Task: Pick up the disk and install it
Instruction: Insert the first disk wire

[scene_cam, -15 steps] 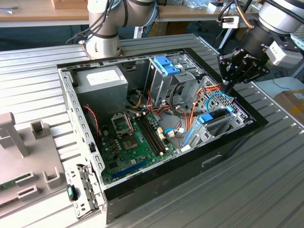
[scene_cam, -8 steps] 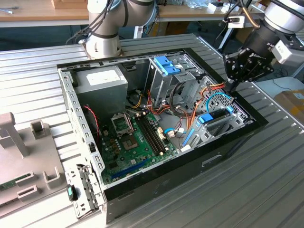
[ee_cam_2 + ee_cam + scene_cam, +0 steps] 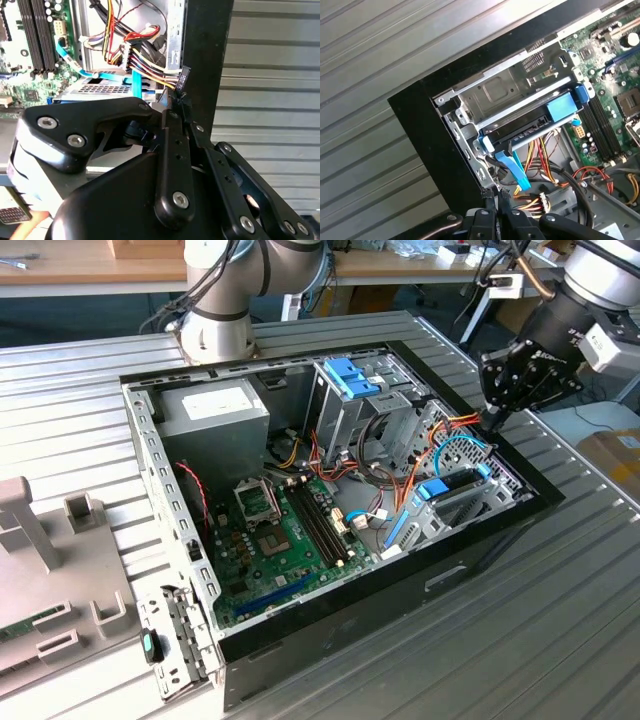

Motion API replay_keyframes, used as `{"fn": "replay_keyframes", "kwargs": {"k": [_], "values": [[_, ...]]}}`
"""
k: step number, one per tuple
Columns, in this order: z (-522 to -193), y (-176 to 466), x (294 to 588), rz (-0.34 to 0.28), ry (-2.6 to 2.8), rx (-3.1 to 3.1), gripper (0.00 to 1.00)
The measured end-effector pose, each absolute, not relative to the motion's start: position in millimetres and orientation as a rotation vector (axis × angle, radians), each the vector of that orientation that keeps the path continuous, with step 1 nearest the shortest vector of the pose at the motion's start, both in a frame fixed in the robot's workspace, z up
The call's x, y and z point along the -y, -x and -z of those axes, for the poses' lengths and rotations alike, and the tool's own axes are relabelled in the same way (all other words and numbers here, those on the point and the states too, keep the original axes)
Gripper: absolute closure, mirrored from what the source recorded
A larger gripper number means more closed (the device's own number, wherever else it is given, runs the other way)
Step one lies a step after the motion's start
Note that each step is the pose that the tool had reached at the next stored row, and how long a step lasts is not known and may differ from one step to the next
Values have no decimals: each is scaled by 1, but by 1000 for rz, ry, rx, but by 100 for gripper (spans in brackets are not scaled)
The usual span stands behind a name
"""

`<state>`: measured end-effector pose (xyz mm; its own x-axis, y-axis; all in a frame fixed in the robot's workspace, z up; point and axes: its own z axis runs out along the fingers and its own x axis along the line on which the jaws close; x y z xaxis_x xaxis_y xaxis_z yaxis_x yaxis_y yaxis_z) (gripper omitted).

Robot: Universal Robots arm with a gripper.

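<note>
The disk, a dark drive in a bright blue carrier, lies flat in the bay at the exterior view's right end of the open computer case. In the first wrist view the disk sits inside the metal bay with its blue end tab toward the motherboard. My gripper hovers over the case's black rim just beyond the disk, fingers closed on a power cable. Its fingertips hang beside the bay's corner, apart from the disk. In the second wrist view the gripper stands next to the cable bundle.
A blue-topped drive cage stands at the case's back. Coloured power cables and a flat blue cable run close to the fingertips. The motherboard and power supply take up the case's other side. Grey fixtures sit on the ribbed table.
</note>
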<state>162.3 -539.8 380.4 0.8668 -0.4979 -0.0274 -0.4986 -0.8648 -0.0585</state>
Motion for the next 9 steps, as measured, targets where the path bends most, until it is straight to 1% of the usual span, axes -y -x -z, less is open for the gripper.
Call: {"fn": "replay_keyframes", "kwargs": {"k": [9], "values": [[-379,-162,542,-11,2927,-960,85]]}}
